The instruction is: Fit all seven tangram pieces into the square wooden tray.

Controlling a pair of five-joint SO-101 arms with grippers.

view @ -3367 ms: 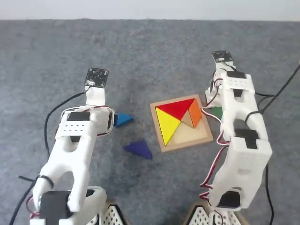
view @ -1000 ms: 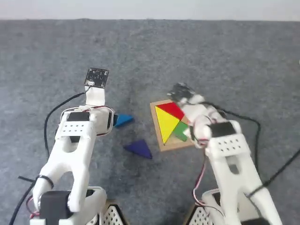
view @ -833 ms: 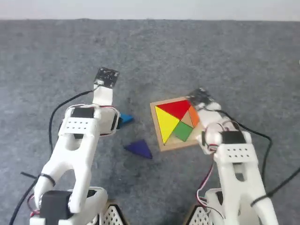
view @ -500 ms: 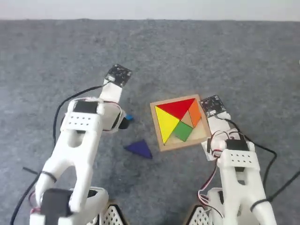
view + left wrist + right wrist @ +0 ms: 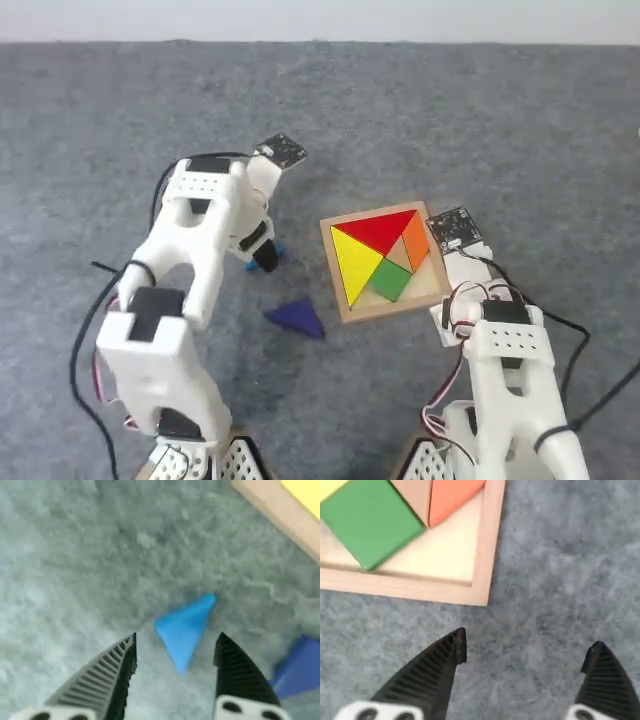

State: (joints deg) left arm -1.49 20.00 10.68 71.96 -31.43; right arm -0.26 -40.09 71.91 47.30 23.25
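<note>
Since a few seconds back, the green square [image 5: 390,280] is sitting in the tray [image 5: 401,307]. My right gripper [image 5: 527,640] is now hanging spread wide over the carpet just beside the tray's corner, and my left gripper [image 5: 177,637] is now hovering over the light blue triangle [image 5: 186,625], which is lying on the carpet. Its fingers are standing apart, straddling the piece. I am judging this the pick: next I am needing to lower and pinch its edges. The dark blue triangle [image 5: 296,317] is waiting nearby.

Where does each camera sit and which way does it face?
High view: fixed above, looking down on tray, left arm, right arm.
Left wrist: on that arm, looking down past open left tool at light-blue triangle.
Right wrist: on that arm, looking down past open right tool at tray corner.
Shared: all three show the tray.
</note>
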